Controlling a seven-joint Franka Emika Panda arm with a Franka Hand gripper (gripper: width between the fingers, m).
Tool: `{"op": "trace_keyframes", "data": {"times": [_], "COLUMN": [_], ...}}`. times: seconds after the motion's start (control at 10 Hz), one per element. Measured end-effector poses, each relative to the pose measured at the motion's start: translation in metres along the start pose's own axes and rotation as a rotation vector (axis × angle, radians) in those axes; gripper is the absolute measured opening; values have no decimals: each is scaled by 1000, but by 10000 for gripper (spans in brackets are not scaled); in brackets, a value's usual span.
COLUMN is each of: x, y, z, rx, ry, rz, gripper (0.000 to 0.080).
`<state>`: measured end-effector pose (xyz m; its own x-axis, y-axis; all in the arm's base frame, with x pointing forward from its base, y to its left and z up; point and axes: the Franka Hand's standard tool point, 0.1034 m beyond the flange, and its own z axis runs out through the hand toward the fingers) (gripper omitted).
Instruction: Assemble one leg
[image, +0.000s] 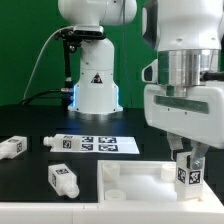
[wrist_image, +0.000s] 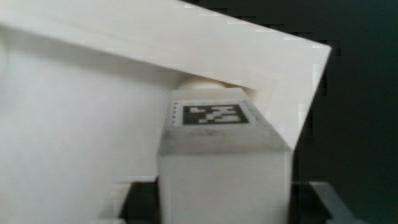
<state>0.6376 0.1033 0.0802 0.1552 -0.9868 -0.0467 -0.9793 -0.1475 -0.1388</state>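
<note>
My gripper is shut on a white tagged leg and holds it upright over the right near corner of the large white square panel. In the wrist view the leg fills the middle between the dark fingers, its marker tag facing the camera, with the panel right behind it. The leg's lower end is hidden, so I cannot tell whether it touches the panel. Two more legs lie on the black table: one at the exterior view's left and one in front.
The marker board lies flat behind the panel. The arm's white base stands at the back with a black cable on its left. A small white part lies at the marker board's left end.
</note>
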Motion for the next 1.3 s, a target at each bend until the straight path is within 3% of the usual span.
{"op": "trace_keyframes", "data": {"times": [0.3,0.4,0.5,0.6,0.7,1.2,1.3], "x": [2,2,1,0,-5,-5,-6], "y": [1,1,1,0,2,3,3], "z": [0,0,0,1,4,5,6], "rx": [2,2,-4,-2,-7,-10,-24], "ry": [-14,-14,-7,-6,-10,-7,8], "rz": [115,66,-84,-258,-430,-813,-1005], "gripper": [285,398,398,537,626,649,649]}}
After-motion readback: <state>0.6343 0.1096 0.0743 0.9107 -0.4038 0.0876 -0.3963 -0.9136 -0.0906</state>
